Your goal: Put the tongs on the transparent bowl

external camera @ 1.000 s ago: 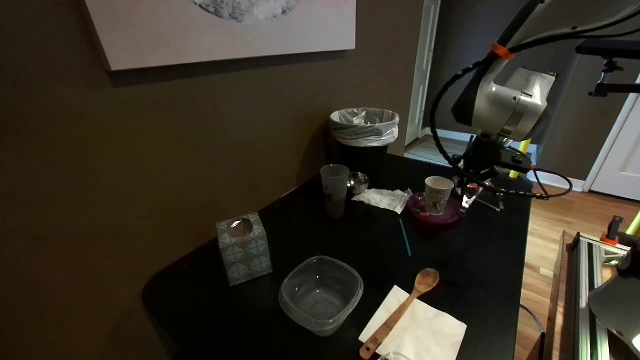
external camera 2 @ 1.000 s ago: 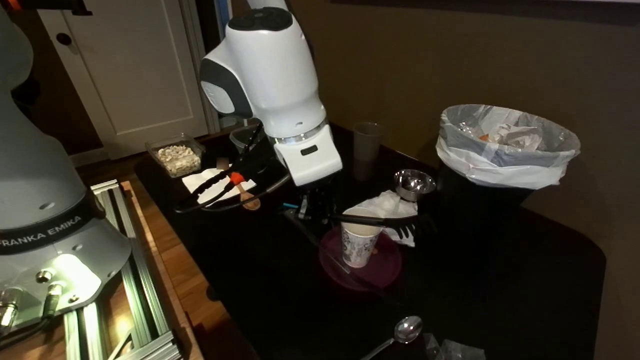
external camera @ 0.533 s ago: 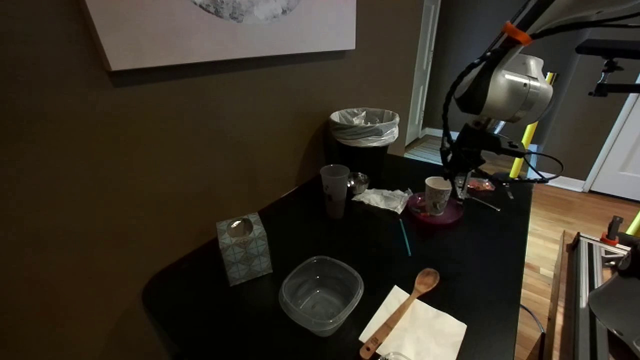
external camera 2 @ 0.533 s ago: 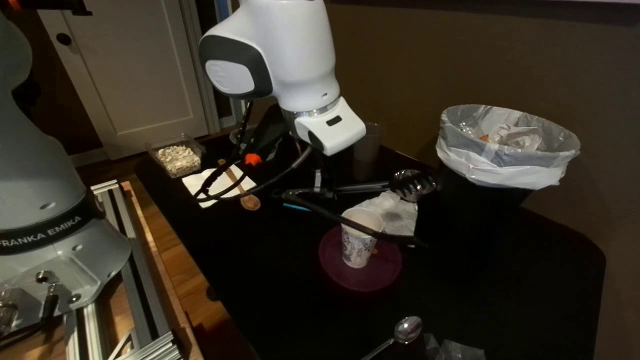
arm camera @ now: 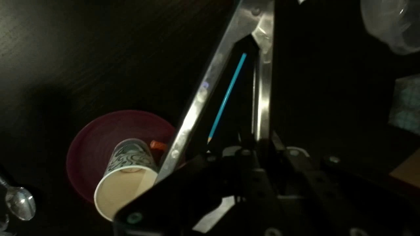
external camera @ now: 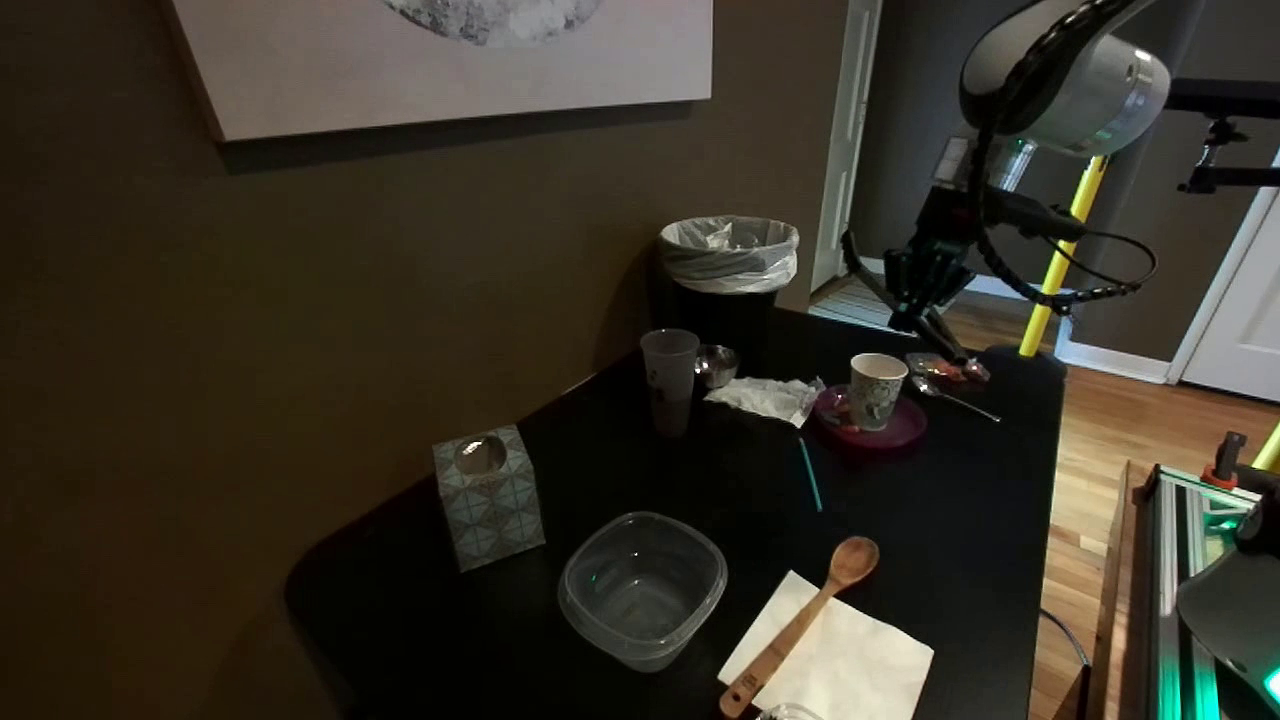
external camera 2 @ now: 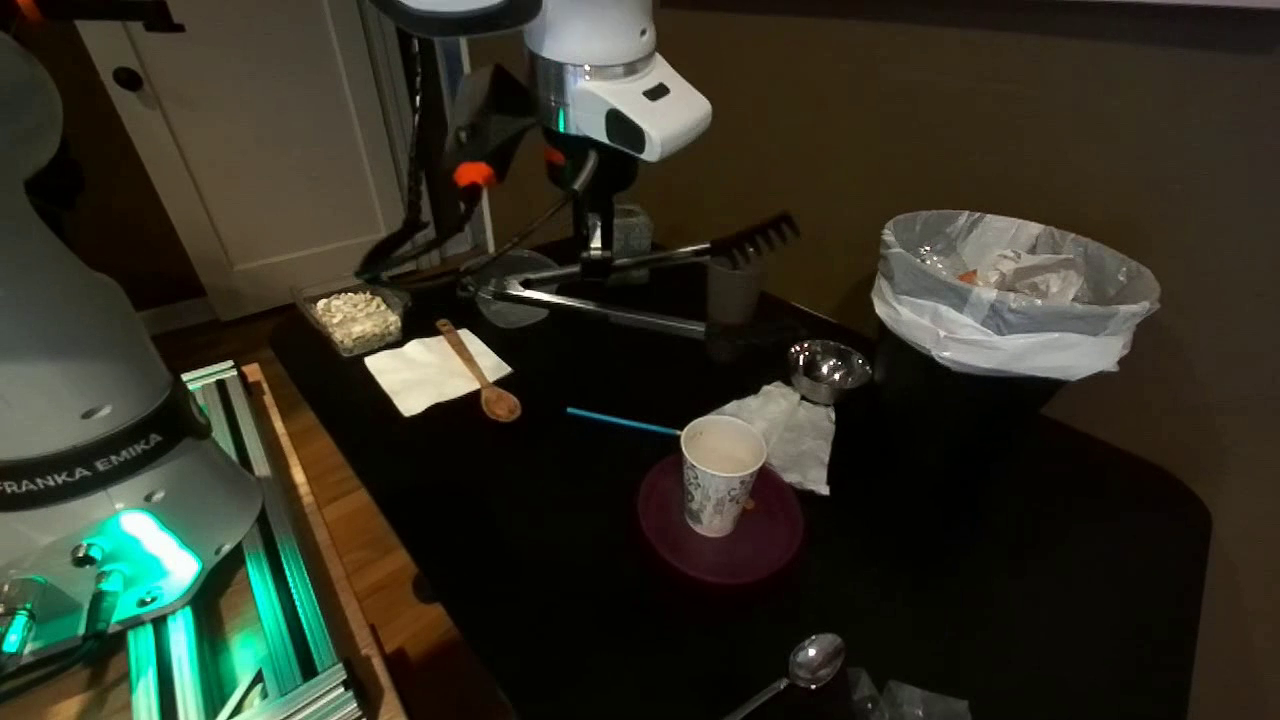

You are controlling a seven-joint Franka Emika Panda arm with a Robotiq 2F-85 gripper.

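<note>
Currently, in an exterior view: gripper [external camera 2: 597, 264] clenched on one arm of the tongs [external camera 2: 625, 315], held above table [external camera 2: 560, 560]. In an exterior view: transparent bowl [external camera: 645, 600] on table, well apart from both. Wrist view: blue pencil [arm camera: 227, 96] showing between tongs' arms.

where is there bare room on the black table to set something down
Bare tabletop stretches between the wooden spoon and the purple plate, and between the transparent bowl and the blue pencil. It's crowded around the plate, which holds the paper cup, toward the crumpled napkin and metal bowl.
</note>
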